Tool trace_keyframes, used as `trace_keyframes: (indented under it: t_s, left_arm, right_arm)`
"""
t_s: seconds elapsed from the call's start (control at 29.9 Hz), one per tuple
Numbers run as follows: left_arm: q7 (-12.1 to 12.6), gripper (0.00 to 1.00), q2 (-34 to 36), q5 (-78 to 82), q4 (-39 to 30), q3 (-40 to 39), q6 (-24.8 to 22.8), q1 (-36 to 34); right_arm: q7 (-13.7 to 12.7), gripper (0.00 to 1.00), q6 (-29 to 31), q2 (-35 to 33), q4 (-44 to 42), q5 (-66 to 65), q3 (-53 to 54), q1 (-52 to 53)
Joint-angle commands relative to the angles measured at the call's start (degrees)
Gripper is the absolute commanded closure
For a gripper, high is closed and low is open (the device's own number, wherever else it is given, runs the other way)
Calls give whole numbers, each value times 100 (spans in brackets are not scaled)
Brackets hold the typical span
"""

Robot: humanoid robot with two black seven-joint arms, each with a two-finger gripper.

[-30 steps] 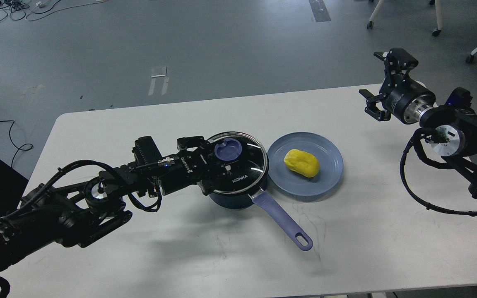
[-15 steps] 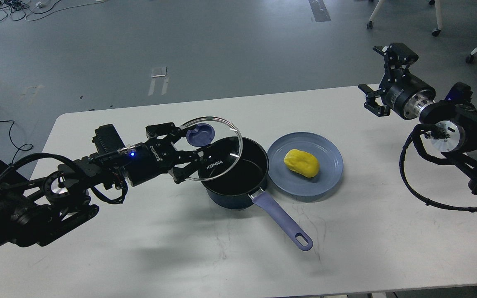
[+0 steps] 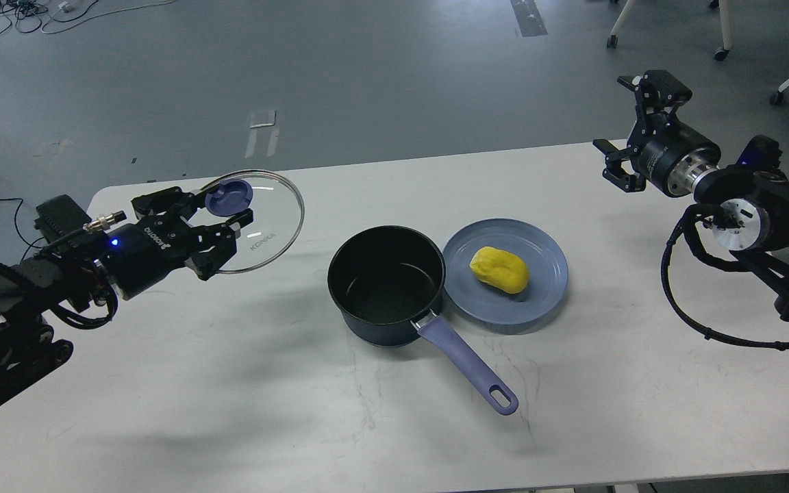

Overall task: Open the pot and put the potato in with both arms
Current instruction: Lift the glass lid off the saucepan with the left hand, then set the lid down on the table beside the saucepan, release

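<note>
Far left: your left end effector (image 3: 213, 220) is clamped on the blue knob of the glass lid (image 3: 257, 222), holding it tilted over the left part of the tabletop (image 3: 244, 383), well apart from the pot (image 3: 386, 284). The lid's edge is clear of the surface.

Centre: pot stands uncovered, interior dark and empty, purple handle pointing toward you and right. Opening step looks done, bar parking the lid.

Just right of it: potato (image 3: 499, 269) lies on the blue plate (image 3: 545, 301), plate rim touching or nearly touching the pot.

Far right: your right end effector (image 3: 631, 133) hangs above the tabletop's far right edge, fingers spread, gripping nothing.

Next move, by my reading: bring the right arm down over the potato and grasp it. Rounded shape, so centre the fingers.
</note>
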Motion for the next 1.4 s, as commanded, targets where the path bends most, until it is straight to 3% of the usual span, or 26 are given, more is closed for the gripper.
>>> trace_keyframes:
  t_s: [0.0,0.17,0.37,0.83,1.37]
  left_arm:
    - [-1,43,49,-217,94,1,-1,350]
    - [-1,43,-30,-358,340,1,-1,939]
    - [-1,43,-627,-437,1184,10,-1,1415]
    - [-1,43,-768,-657,1220,10,-1,1512]
    - [-1,31,-900,-824,1264,80,-1,1503]
  right_arm:
    - [0,0,-1,1,-2,0,0,13]
    - [0,0,-1,1,-2,0,0,13]
    - [0,0,-1,-25,-2,0,0,13]
    - [0,0,-1,-157,7,0,-8,4]
    - [0,0,-1,-157,7,0,0,21]
